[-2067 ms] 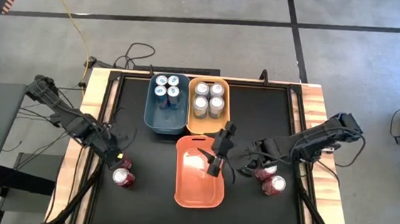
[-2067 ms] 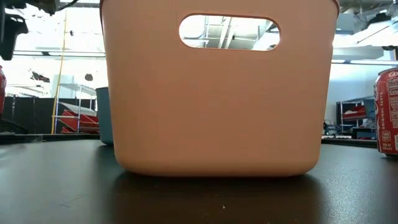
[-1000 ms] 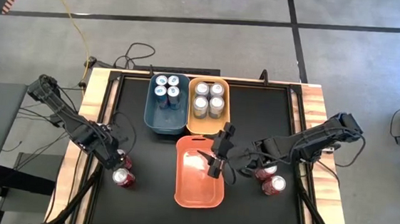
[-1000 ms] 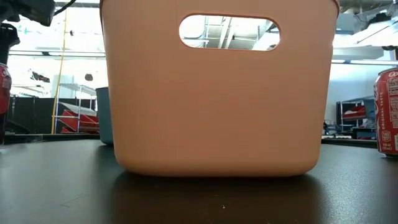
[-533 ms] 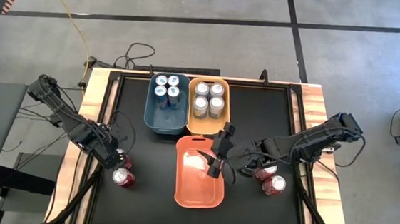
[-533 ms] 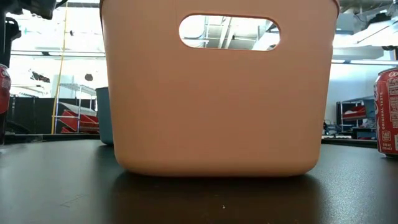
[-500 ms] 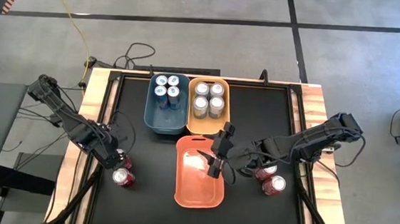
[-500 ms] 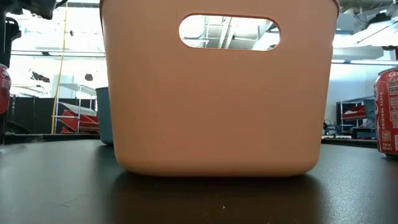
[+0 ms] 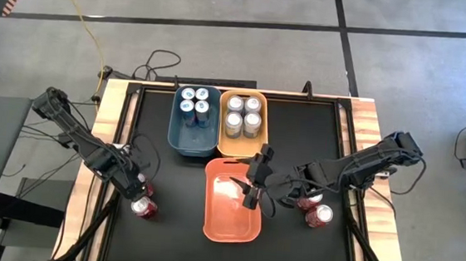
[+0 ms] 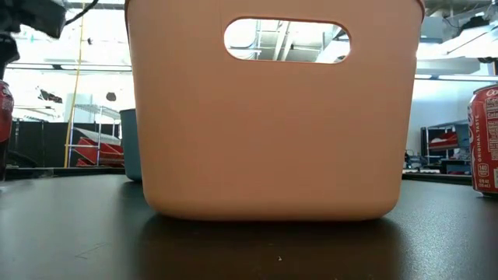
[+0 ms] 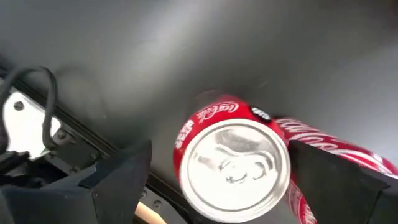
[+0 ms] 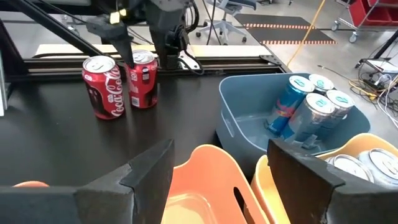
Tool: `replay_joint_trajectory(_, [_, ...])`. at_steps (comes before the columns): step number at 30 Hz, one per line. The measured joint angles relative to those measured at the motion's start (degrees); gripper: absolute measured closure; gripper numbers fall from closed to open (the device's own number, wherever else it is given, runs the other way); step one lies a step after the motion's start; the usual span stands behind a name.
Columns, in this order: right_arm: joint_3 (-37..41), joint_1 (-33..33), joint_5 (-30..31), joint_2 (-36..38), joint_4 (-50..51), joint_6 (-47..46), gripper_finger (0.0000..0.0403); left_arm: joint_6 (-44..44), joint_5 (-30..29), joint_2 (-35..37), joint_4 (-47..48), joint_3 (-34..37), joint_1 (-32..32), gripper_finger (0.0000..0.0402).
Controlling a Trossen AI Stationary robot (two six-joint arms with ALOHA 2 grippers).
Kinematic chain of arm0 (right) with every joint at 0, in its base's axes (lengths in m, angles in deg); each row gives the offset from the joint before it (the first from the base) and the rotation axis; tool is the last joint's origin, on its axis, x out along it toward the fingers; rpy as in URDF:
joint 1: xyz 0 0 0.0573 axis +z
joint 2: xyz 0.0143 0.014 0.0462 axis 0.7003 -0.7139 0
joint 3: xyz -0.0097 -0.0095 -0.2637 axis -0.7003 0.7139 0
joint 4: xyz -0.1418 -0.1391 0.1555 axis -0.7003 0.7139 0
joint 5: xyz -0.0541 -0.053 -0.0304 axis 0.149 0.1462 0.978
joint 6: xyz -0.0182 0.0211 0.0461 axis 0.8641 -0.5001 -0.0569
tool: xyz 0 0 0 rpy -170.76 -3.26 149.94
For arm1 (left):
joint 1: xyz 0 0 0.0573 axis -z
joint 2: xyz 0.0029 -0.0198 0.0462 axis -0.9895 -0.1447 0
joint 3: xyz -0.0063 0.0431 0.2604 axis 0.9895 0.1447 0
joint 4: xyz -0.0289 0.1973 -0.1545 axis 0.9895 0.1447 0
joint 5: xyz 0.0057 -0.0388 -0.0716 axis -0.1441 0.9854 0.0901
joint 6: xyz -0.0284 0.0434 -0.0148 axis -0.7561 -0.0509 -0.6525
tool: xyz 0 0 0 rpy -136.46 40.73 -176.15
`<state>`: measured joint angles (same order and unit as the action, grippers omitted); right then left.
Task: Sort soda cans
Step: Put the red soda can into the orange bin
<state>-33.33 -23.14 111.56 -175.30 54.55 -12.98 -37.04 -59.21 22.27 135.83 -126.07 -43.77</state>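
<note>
I am keeping the left gripper [image 11: 214, 180] spread wide, its two fingers straddling an upright red can [image 11: 233, 165] with a clear gap on the left side only, so it is bracketing the can and not yet pinching it; I judge this the approach to a grasp, with the jaws wide enough to slip past the can's rim. A second red can [image 11: 329, 149] is sitting right against the first, which is why I am coming in from above: a finger going down on that side risks nudging the neighbour. In the high view this gripper [image 9: 138, 188] is hanging over the pair of red cans [image 9: 145, 200] near the table's left edge. The right gripper [image 12: 214, 180] is likewise open and empty, hovering over the orange bin [image 9: 231, 201] at mid-table, I judge waiting over the drop spot. That bin is showing no cans inside, so the reds are all unsorted: two more red cans [image 9: 314, 208] are standing near the table's right edge, under the right arm. The four blue cans [image 9: 194, 102] are already in the teal bin [image 9: 190, 144] and the four silver cans [image 9: 243, 115] in the yellow bin [image 9: 236, 150], both bins at the back, side by side. By my estimate two colours are done and one is left. The low view is mostly filled by the orange bin's wall, with one red can [image 10: 485, 140] at its right margin.
</note>
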Motion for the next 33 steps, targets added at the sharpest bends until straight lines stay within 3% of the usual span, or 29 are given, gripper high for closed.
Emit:
replay_joint_trajectory(13, [0.0,0.1,0.0,0.0,0.0,0.2,0.0128,2.7,2.3,0.0,-4.9,5.8,0.0,0.0037])
replay_joint_trajectory(20, [0.0,0.3,0.1,1.0,1.0,1.1,0.0128,1.0,2.4,0.1,-3.2,5.6,0.0,0.0099])
replay_joint_trajectory(33, [0.0,4.9,4.7,7.1,10.9,-2.9,0.0128,2.8,1.3,0.1,-1.7,2.6,-2.3,0.0101])
